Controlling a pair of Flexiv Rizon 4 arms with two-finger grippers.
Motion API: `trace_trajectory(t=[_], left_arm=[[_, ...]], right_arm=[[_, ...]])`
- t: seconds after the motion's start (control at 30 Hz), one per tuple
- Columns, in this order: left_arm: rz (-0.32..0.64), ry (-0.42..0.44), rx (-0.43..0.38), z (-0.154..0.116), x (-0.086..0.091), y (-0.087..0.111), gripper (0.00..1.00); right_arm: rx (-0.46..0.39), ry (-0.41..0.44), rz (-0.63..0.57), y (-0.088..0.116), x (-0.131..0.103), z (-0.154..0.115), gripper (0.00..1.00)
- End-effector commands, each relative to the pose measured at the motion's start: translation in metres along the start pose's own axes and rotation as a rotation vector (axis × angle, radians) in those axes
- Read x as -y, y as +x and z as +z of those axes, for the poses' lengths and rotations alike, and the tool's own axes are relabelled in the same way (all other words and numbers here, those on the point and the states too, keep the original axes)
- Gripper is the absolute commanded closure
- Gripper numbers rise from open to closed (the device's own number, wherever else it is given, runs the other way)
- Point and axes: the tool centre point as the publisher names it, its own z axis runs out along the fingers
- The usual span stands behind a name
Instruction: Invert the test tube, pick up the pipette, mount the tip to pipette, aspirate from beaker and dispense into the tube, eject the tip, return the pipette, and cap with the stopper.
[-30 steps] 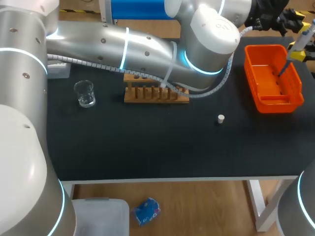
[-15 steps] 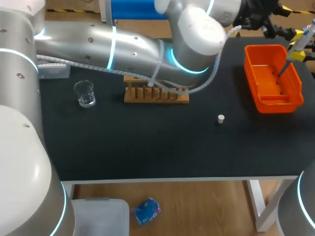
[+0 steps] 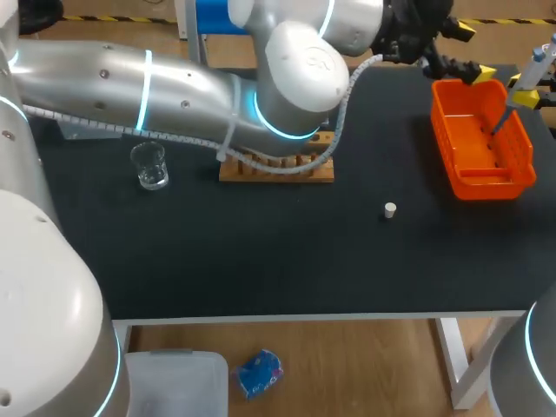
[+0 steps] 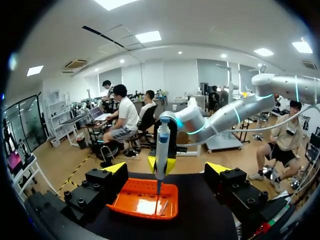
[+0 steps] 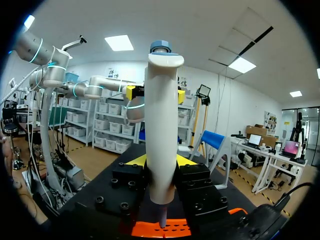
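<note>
Orange tray [image 3: 491, 185] on the black surface [image 3: 261, 252]; near it a white stopper [image 3: 390, 208], tan rack [image 3: 276, 171], clear beaker [image 3: 149, 167], white blue-capped pipette [image 5: 161, 125].

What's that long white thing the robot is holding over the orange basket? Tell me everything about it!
That is the pipette, a long tube that looks like pale plastic, with a blue-grey button on top and a thin pointed end below. It stands nearly upright. The right gripper is shut on its body, one yellow-tipped finger on each side. Its thin end points down into the orange basket; whether it touches the basket cannot be seen.
</note>
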Motion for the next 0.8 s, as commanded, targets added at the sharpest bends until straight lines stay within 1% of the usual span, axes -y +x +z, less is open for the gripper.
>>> trace_trajectory(t=[0.03,0.23,0.27,0.4,0.47,0.53,0.57,0.63,0.7,0.73,0.77,0.8], left_arm=[[-0.001,-0.018,-0.003,-0.003,0.003,-0.001,0.00],[-0.001,-0.018,-0.003,-0.003,0.003,-0.001,0.00],[0.040,-0.041,-0.009,-0.008,0.000,0.001,0.00],[0.069,-0.095,0.037,-0.049,-0.018,0.011,0.00],[0.092,-0.100,0.066,-0.071,-0.027,0.016,0.00],[0.127,-0.106,0.059,-0.089,-0.037,0.021,0.00],[0.127,-0.104,0.066,-0.097,-0.042,0.023,0.00],[0.149,-0.098,0.058,-0.109,-0.053,0.027,0.00],[0.138,-0.101,0.068,-0.118,-0.065,0.029,0.00],[0.144,-0.094,0.045,-0.121,-0.070,0.030,0.00],[0.122,-0.106,0.033,-0.122,-0.076,0.031,0.00],[0.079,-0.129,0.048,-0.124,-0.083,0.031,0.00]], right_arm=[[0.000,0.002,0.000,0.000,-0.001,0.000,1.00],[0.000,0.002,0.000,0.000,-0.001,0.000,1.00],[0.000,0.002,0.000,0.000,-0.001,0.000,1.00],[0.000,0.002,0.000,0.000,-0.001,0.000,1.00],[0.000,0.002,0.000,0.000,-0.001,0.000,1.00],[0.000,0.002,0.000,0.000,-0.001,0.000,1.00],[0.000,0.002,0.000,0.000,-0.001,0.000,1.00],[0.000,0.002,0.000,0.000,-0.001,0.000,1.00],[0.000,0.002,0.000,0.000,-0.001,0.000,1.00],[0.000,0.002,0.000,0.000,-0.001,0.000,1.00],[0.000,0.002,0.000,0.000,-0.001,0.000,1.00],[0.000,0.002,0.000,0.000,-0.001,0.000,1.00]])
